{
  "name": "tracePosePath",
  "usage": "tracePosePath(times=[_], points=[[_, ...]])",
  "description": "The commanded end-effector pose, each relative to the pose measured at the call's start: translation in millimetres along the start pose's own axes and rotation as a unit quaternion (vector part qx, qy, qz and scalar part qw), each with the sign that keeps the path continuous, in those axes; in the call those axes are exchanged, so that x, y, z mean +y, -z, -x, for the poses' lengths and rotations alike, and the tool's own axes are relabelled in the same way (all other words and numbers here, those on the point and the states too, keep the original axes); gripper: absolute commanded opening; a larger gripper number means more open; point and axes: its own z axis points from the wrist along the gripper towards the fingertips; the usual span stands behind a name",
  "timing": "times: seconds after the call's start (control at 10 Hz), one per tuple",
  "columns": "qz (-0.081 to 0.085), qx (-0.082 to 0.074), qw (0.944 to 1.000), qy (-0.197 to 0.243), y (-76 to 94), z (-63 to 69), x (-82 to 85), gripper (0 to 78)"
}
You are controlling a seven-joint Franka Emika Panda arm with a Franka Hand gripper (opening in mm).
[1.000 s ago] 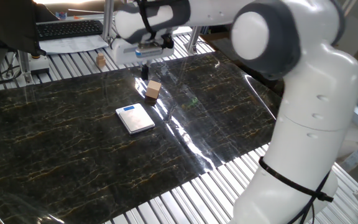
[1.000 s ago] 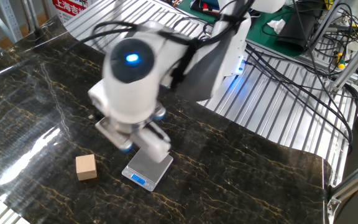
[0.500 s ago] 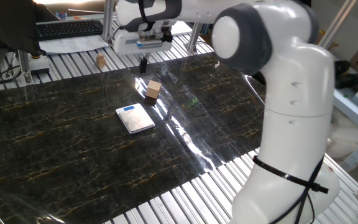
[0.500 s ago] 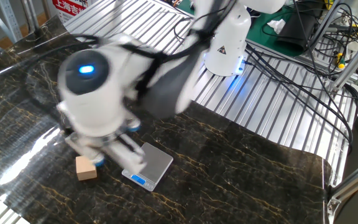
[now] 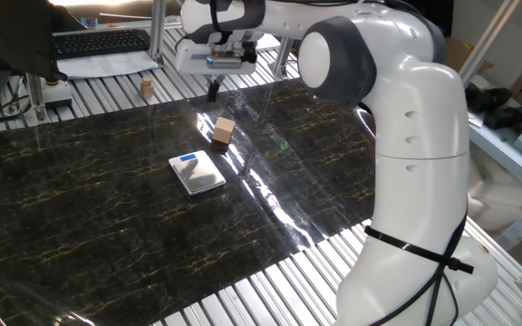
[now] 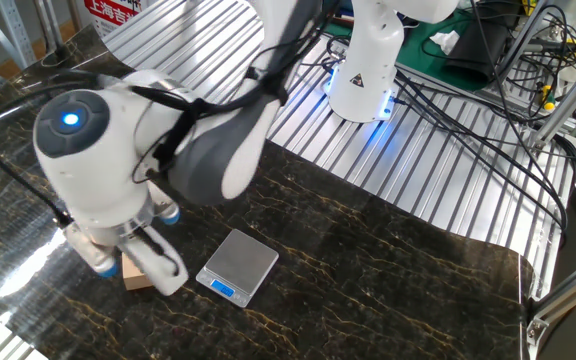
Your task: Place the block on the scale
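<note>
— Block point(image 5: 224, 130)?
— On the dark marble mat point(image 5: 107, 208), just beside the scale point(image 5: 197, 172), apart from it, half hidden behind the wrist elsewhere

— Gripper point(image 5: 213, 89)?
— Above the block, empty; closed

A dark marbled counter point(image 5: 107, 208). Behind it, a black keyboard point(image 5: 102, 41) and a tiny tan wooden piece point(image 5: 146, 88) on metal slats.

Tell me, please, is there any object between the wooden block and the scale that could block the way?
Nothing visible does. The block sits apart from the scale, with only bare dark mat between them. The gripper hangs above the block.
</note>
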Motion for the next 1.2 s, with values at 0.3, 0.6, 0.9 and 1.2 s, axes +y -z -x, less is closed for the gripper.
tracePosePath(times=[0.3, 0.6, 0.9, 1.2], points=[[0.058, -0.023, 0.9955, -0.071, 0.0, 0.9, -0.4, 0.0], [0.013, -0.037, 0.997, -0.067, -2.2, 2.0, -1.5, 0.0], [0.007, -0.029, 0.9981, -0.053, -16.8, 10.5, -14.4, 0.0], [0.005, -0.029, 0.9975, -0.065, -24.5, 15.1, -22.3, 0.0]])
